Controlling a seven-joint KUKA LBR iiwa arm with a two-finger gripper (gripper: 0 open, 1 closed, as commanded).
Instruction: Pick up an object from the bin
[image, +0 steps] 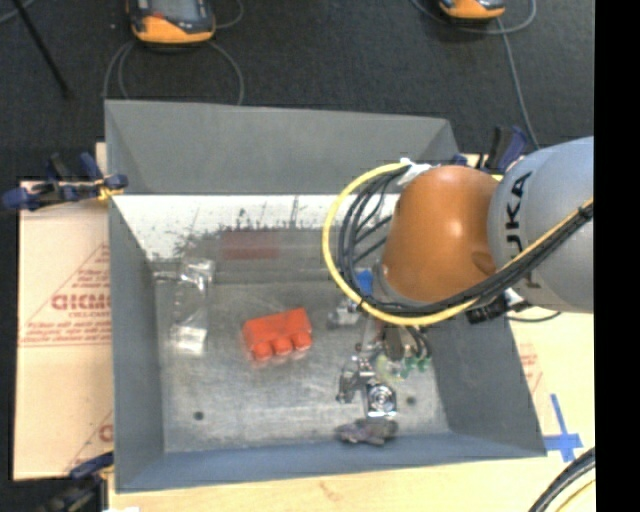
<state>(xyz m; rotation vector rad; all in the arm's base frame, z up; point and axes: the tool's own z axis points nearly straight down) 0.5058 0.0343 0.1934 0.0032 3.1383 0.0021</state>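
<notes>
An orange block with 3 lobes lies flat. Left of it lies a clear plastic piece, another clear piece up-left of it, and a dark scrap well to its lower right.

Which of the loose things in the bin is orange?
The studded orange block mid-floor; the pieces left of it are clear plastic, the lump by the front wall dark grey.

arm: grey-white, black KUKA lettering | wrist cover: orange dome | cables: yellow, black loops
</notes>
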